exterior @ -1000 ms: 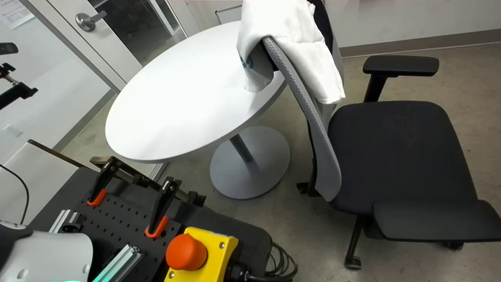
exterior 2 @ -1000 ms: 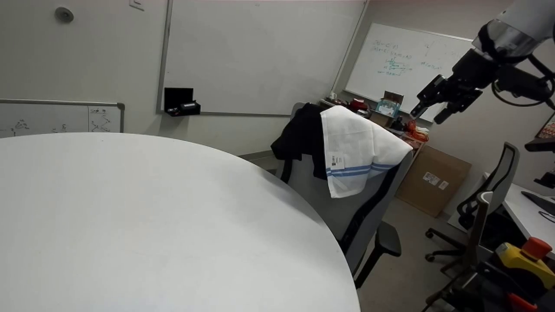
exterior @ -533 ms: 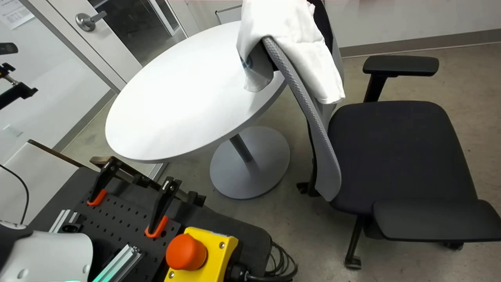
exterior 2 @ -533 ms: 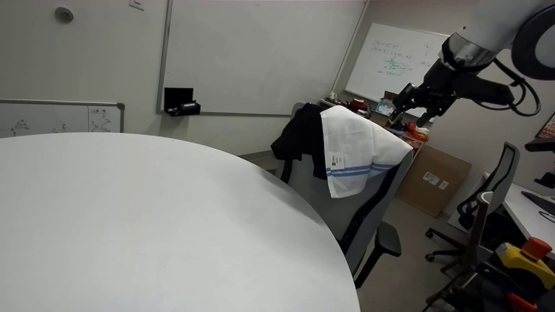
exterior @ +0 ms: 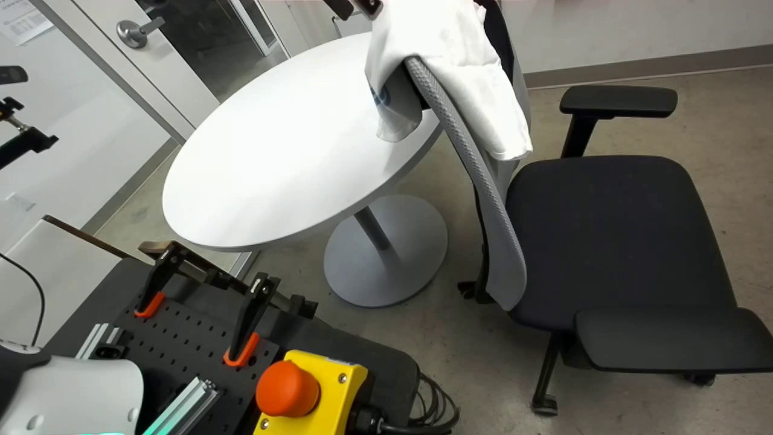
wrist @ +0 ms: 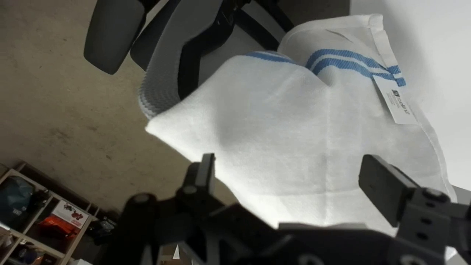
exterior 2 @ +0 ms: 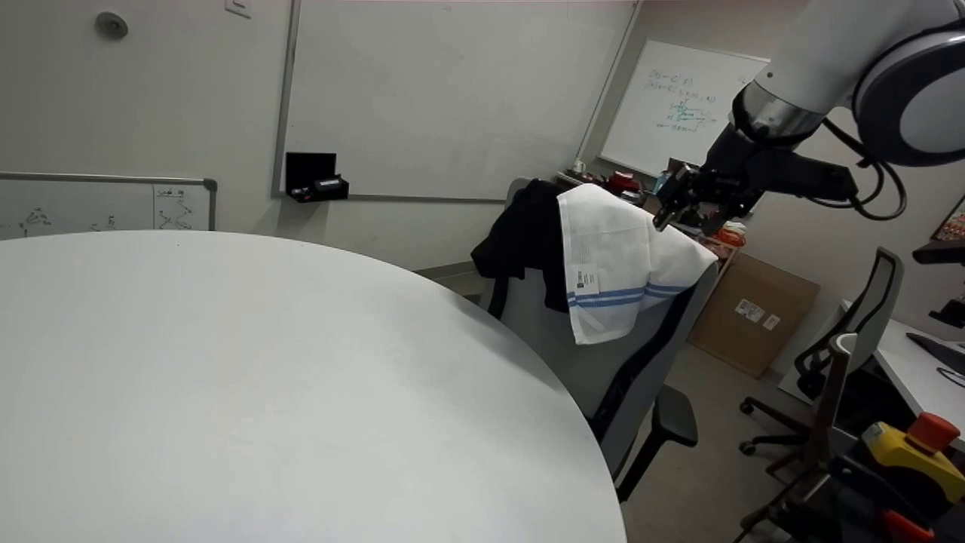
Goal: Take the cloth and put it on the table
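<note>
Noting black clothing point(exterior 2: 524, 230) lying over a chair back point(exterior: 506, 266), right beside the cloth point(wrist: 279, 121) and partly overlapped by it. Finding the cloth hanging over the same chair back, showing blue stripes point(wrist: 336, 53) and a printed tag point(wrist: 395, 101) in the wrist view. Finding the gripper point(wrist: 288, 165) over the cloth, near the top of the chair back, with jaws standing wide apart and cloth visible between them. Being unable to tell contact between fingertips point(wrist: 382, 189) and cloth. Noting the chair back standing between the seat point(exterior: 622, 235) and the table point(exterior: 272, 145), close to the rim. Recording, in an exterior view, two clamps point(exterior: 250, 314) on a perforated board point(exterior: 193, 329), with a yellow box point(exterior: 338, 386) carrying an orange-red button point(exterior: 287, 388) nearby. Observing the round white table resting on a grey post point(exterior: 372, 228) and a round base point(exterior: 401, 281), on a brownish floor point(exterior: 604, 411). Seeing whiteboards point(exterior 2: 452, 98) on the walls point(exterior 2: 151, 136), a cardboard box point(exterior 2: 739, 339) standing low near a wall, a door point(exterior: 163, 66) with a glass pane and, in the wrist view, wooden shelves point(wrist: 36, 241) holding mixed goods, mostly too small to identify.
</note>
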`<state>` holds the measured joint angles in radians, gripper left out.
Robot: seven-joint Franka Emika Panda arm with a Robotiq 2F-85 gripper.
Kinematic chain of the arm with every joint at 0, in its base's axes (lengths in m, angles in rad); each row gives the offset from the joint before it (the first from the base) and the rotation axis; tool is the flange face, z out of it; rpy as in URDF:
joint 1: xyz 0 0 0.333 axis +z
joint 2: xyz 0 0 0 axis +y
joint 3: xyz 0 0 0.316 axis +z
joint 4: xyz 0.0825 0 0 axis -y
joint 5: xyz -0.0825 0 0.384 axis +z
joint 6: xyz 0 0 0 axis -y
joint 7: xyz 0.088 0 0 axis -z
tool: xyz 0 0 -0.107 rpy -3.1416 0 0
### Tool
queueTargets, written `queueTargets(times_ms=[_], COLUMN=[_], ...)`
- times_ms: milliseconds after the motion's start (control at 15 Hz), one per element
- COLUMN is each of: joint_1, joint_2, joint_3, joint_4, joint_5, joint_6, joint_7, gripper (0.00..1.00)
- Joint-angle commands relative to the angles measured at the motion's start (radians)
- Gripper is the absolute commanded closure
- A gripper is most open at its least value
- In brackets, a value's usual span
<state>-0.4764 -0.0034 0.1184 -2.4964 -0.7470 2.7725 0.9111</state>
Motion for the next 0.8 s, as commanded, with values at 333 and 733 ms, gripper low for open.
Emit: queueTargets(times_ms=[333, 733], joint_1=[0.009, 0.012], joint_2=[0.076, 0.097], joint_3=[0.002, 0.002], joint_4=[0.051, 0.064], joint_5=[-0.101, -0.097], joint_6=[-0.022, -0.023], joint_7=[0.131, 0.141], gripper=[0.25, 0.70])
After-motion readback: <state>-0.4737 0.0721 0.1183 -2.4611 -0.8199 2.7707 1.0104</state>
